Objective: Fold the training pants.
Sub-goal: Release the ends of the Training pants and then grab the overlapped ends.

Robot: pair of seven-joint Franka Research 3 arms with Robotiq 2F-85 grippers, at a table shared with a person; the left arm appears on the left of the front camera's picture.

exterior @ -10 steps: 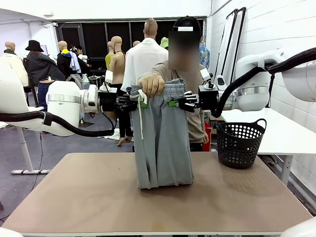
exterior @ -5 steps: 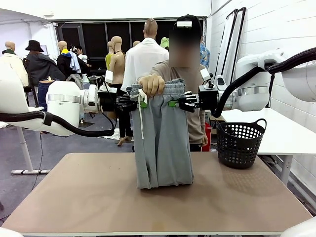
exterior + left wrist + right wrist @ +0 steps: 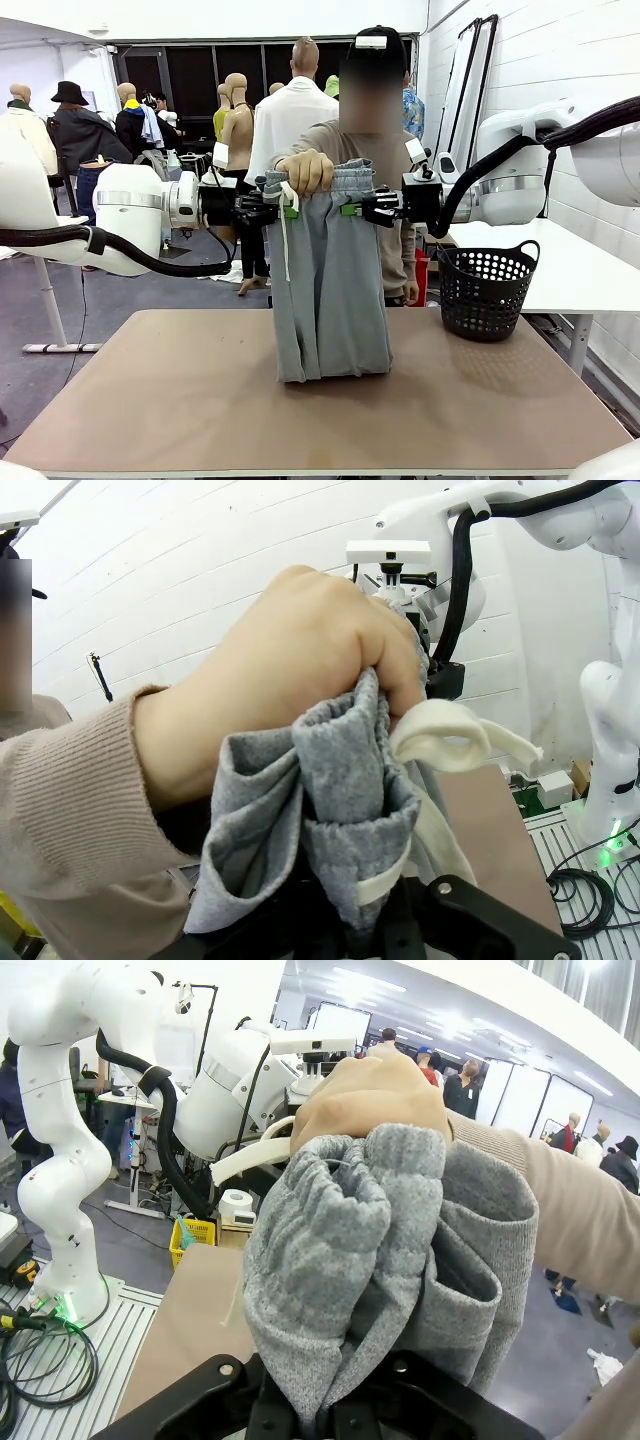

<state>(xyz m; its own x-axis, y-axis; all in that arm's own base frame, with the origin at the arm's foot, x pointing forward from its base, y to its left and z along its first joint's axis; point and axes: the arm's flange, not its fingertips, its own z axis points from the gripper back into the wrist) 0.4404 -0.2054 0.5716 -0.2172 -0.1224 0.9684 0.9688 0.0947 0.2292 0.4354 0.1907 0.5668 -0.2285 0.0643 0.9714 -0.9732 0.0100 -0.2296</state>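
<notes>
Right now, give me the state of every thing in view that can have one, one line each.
training pants: hanging by the waistband, lower end resting on the table
drawstring: dangling loose
left gripper: shut on the waistband's left end
right gripper: shut on the waistband's right end
person's hand: clenched on the waistband's top, near the left gripper
basket: upright at the table's far right corner

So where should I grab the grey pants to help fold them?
Likely the bottom hem, from the front: the training pants hang straight from a waistband pinched by both arms' fingers and the person's hand, leaving only the hem, on the table, free.
</notes>
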